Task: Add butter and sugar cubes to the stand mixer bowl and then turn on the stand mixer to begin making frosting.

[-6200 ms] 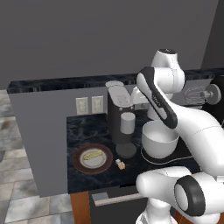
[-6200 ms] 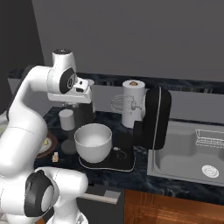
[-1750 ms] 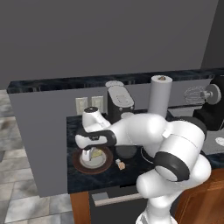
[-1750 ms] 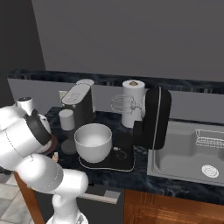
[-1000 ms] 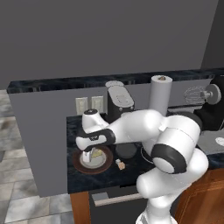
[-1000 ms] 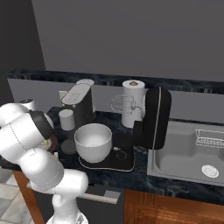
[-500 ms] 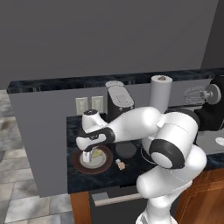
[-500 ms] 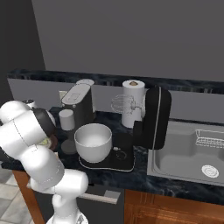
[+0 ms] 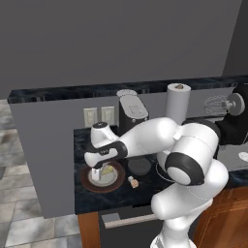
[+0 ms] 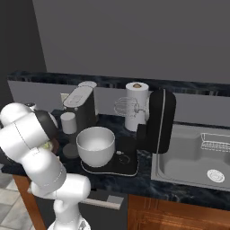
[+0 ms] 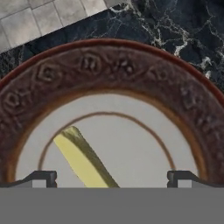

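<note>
From the left base view you see the arm bent far over to the left, its gripper (image 9: 99,174) lowered onto the plate (image 9: 86,181), a flat white dish with a brown rim on the dark marble counter (image 9: 81,145). A bit of the butter (image 9: 110,170) shows pale yellow on the plate just right of the hand. The sugar cubes (image 9: 132,182) sit on the counter just off the plate's right rim. Behind the arm stand the coffee machine (image 9: 132,109) and a paper towel roll (image 9: 178,101), and at the far right you can pick out the stand mixer (image 9: 236,118) with its wire whisk.

From the right base view you have the stand mixer bowl (image 10: 95,145) on the mixer's flat black base, under the whisk (image 10: 126,108), well apart from the plate. The small grey-white cylinder is the coffee machine's spout, and the sink (image 10: 196,159) lies to the right. The arm's white links cover the plate area here.

In the hand view you look straight down at the plate's white centre and ornate brown rim. The butter runs diagonally between the two fingertips (image 11: 42,177), which stand wide apart, one at each side; the stick lies nearer the left one and neither pad touches it.
</note>
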You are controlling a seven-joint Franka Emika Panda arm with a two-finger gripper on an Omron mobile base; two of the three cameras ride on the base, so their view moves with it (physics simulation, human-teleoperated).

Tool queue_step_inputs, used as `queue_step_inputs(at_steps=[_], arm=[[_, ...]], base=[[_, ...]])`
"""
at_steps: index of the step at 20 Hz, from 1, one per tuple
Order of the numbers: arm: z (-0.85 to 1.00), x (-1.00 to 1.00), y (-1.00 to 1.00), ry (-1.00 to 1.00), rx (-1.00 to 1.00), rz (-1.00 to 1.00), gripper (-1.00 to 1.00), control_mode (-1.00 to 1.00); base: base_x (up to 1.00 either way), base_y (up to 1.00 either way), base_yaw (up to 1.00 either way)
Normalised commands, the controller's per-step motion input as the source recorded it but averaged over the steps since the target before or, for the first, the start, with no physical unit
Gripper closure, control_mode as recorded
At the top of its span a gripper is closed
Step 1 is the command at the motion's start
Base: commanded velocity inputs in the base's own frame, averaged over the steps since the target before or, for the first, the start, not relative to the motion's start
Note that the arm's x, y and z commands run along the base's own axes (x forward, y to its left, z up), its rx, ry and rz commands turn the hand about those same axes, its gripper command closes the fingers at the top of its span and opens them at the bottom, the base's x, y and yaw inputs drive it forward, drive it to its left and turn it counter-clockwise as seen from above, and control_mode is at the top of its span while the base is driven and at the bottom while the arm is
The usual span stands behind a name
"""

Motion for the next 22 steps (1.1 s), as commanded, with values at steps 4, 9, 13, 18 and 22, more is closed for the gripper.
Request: queue_step_inputs(at_steps=[4, 9, 13, 18, 22], arm=[[-0.11, -0.03, 0.0, 0.0, 0.0, 0.0, -1.0, -1.0], [-0.25, -0.02, 0.0, 0.0, 0.0, 0.0, 1.0, -1.0], [-0.31, 0.0, 0.0, 0.0, 0.0, 0.0, 1.0, -1.0], [-0.16, 0.0, 0.0, 0.0, 0.0, 0.01, 1.0, -1.0], [0.0, 0.0, 0.0, 0.0, 0.0, 0.0, 1.0, -1.0]], base=[[0.0, 0.0, 0.0], [0.0, 0.0, 0.0], [0.0, 0.0, 0.0], [0.0, 0.0, 0.0], [0.0, 0.0, 0.0]])
